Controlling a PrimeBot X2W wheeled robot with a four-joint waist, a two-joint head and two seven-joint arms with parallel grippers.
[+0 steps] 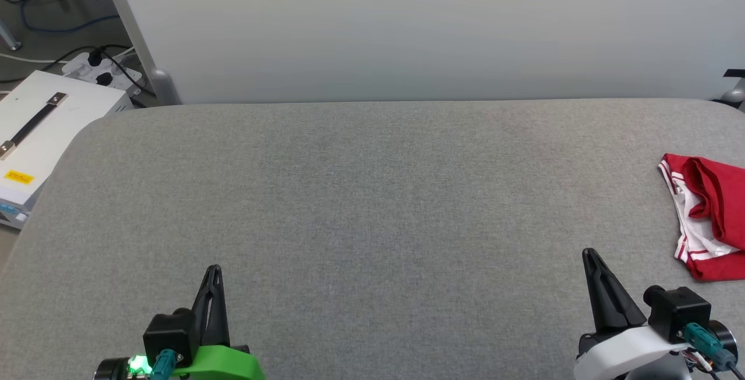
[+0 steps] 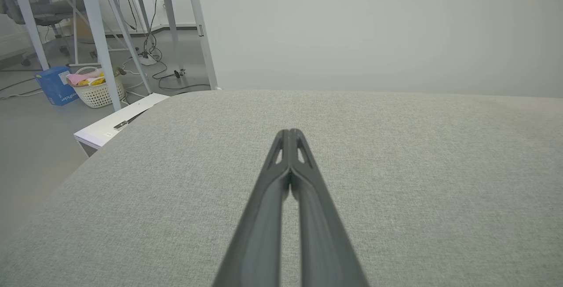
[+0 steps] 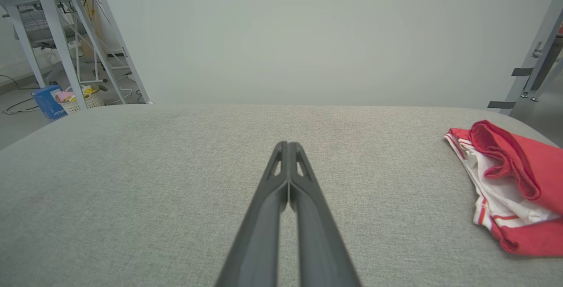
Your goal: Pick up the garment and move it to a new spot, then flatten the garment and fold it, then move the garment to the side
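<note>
The left gripper [image 1: 213, 270] sits low over the grey padded surface [image 1: 372, 194], jaws fully closed and holding nothing. In the left wrist view its fingers [image 2: 264, 216] meet at the tips with a thin slit further back. There is bare fabric under and ahead of them. The tips don't touch the fabric.

The right gripper [image 1: 589, 253] is the same: jaws pressed together, tips meeting, nothing gripped, bare fabric straight ahead.

The garment [image 1: 713, 217] lies crumpled on the surface, to the right of the right jaws and a little ahead of them, clearly apart and untouched. It is well apart from the left jaws, with the right gripper between. Red cloth is bunched on top. The white part with red striped trim is on the side nearer the jaws. The head view cuts off its right part.

Ahead of both jaws the surface ends at a rounded far edge, then a plain pale wall [image 1: 407, 31].

Left of the left jaws, past the surface edge, sits a white box [image 1: 64, 112] with a dark strap handle and yellow label. A power strip [image 1: 102, 71] with cables lies on the floor beyond it.

In the left wrist view, ahead-left of the jaws, a white basket [image 2: 94, 91] of coloured items sits beside a blue box [image 2: 55, 87], among white metal legs [image 2: 99, 36].
</note>
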